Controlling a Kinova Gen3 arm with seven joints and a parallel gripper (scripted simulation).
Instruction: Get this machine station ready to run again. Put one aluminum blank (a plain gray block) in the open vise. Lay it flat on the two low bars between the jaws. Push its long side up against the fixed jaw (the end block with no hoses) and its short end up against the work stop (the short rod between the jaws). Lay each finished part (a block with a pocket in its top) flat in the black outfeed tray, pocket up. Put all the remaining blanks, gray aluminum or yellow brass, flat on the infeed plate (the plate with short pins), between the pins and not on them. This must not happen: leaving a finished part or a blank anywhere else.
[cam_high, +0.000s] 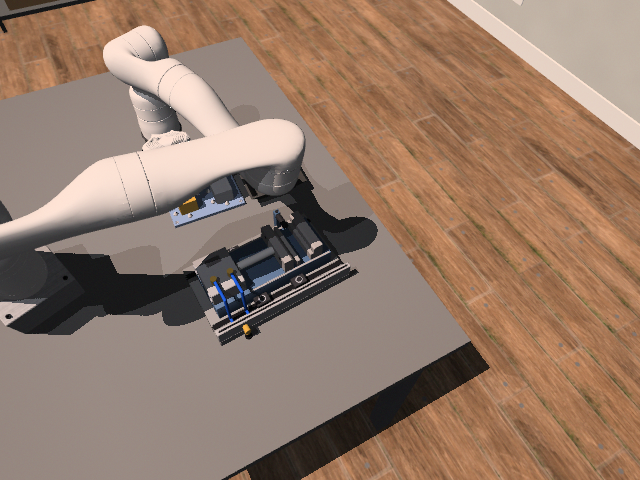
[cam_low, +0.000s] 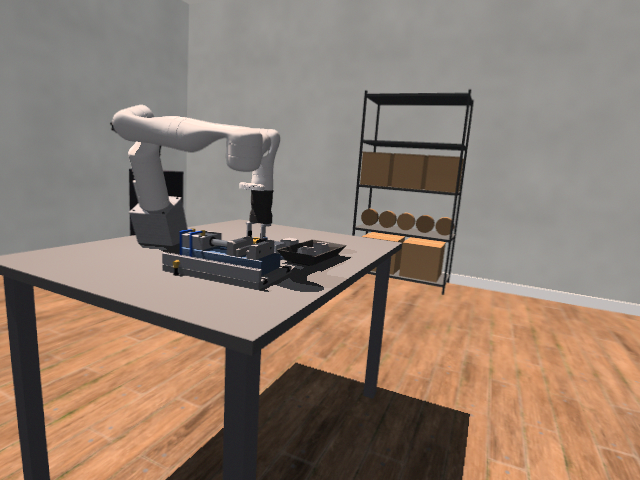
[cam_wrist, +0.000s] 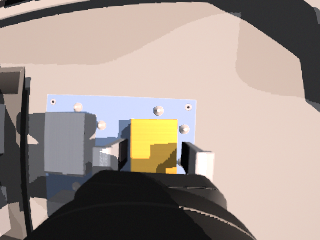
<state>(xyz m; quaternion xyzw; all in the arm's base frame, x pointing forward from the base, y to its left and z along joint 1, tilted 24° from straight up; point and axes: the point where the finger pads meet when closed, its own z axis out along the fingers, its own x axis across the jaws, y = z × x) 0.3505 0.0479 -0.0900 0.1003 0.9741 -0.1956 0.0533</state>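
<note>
Yellow block on infeed plate, long axis between gripper fingers

Yellow brass block, gray block, pale-blue infeed plate, bright-blue hoses, brown wood-plank floor.

In the wrist view, you have narrow gaps beside the brass blank; the gray blank blocks farther left.

Brass block — its near end hidden behind the end effector
</note>
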